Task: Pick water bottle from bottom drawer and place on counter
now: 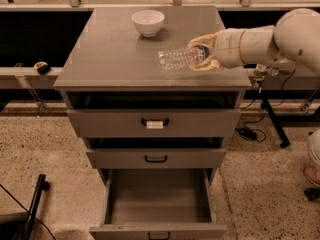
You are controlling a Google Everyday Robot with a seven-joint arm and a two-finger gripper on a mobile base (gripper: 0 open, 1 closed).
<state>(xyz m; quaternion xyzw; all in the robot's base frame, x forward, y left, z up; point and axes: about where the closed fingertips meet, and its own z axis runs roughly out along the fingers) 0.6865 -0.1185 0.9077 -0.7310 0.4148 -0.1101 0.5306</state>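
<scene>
My gripper (201, 57) reaches in from the right and is shut on the cap end of the water bottle (176, 59). The clear ribbed bottle lies roughly level, base pointing left, over the right front part of the counter (110, 59). I cannot tell whether it touches the top. The bottom drawer (157, 204) is pulled open below and holds nothing that I can see.
A white bowl (148, 22) stands at the back middle of the counter. The upper drawer (154, 123) with a white-tagged handle and the middle drawer (155, 158) are shut. A dark stand leg (272, 119) and cables lie on the floor at right.
</scene>
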